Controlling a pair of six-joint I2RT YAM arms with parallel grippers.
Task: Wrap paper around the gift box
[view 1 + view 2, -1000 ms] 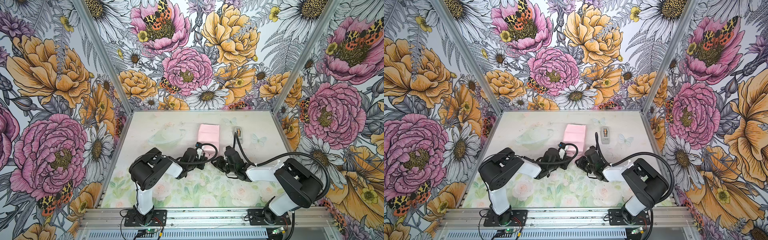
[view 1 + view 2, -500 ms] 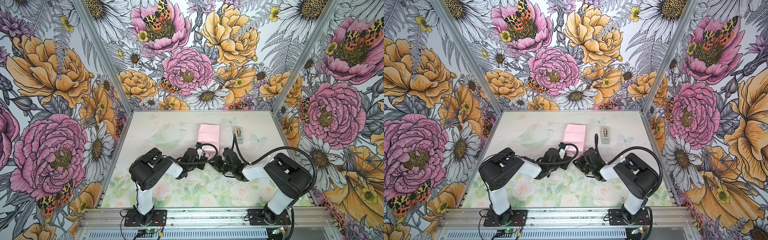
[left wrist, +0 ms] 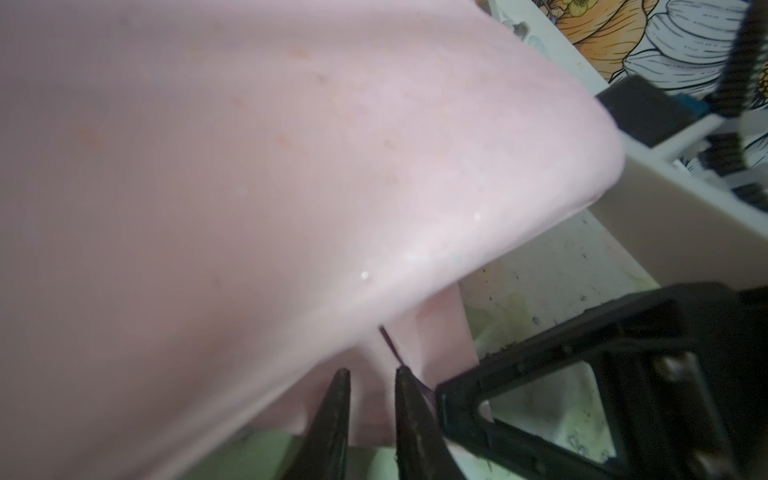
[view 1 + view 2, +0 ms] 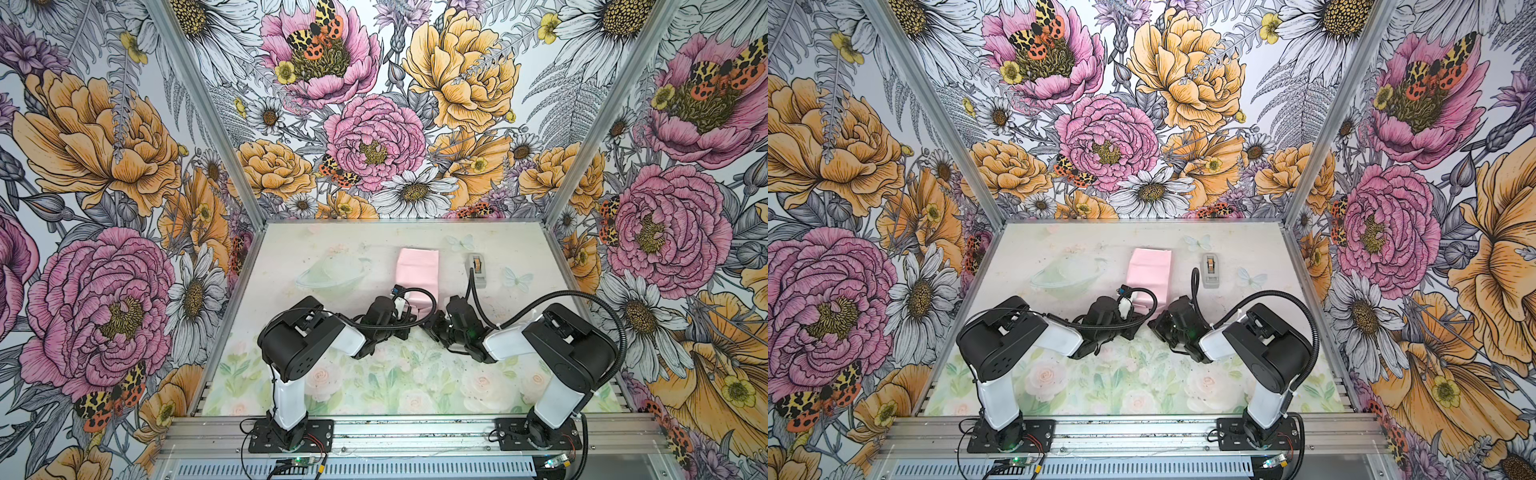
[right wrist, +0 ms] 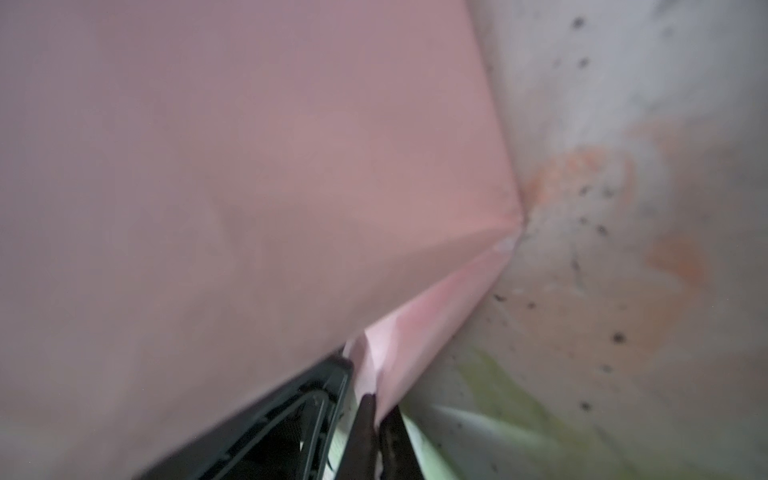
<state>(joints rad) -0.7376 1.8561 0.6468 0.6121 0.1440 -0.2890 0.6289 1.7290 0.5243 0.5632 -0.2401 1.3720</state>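
The paper point(image 4: 417, 270) point(image 4: 1150, 270) lies folded as a pale pink packet in the middle of the table; the gift box is hidden. Both grippers meet low at the packet's near end. In the left wrist view my left gripper point(image 3: 372, 376) has its fingers a little apart, open, with the pink paper point(image 3: 291, 166) just beyond the tips. In the right wrist view my right gripper point(image 5: 380, 409) is shut on a thin flap of the paper point(image 5: 249, 166) at the packet's near corner. Both top views show the left gripper point(image 4: 413, 318) and right gripper point(image 4: 430, 322) almost touching.
A small grey tape dispenser point(image 4: 478, 270) point(image 4: 1211, 270) stands right of the packet. The right arm's cable arcs over beside it. Flowered walls close in the table on three sides, and a metal rail runs along the front.
The right gripper has slid left to the packet's near end and shut on the flap. The left fingers have parted slightly; the left arm has hardly moved.
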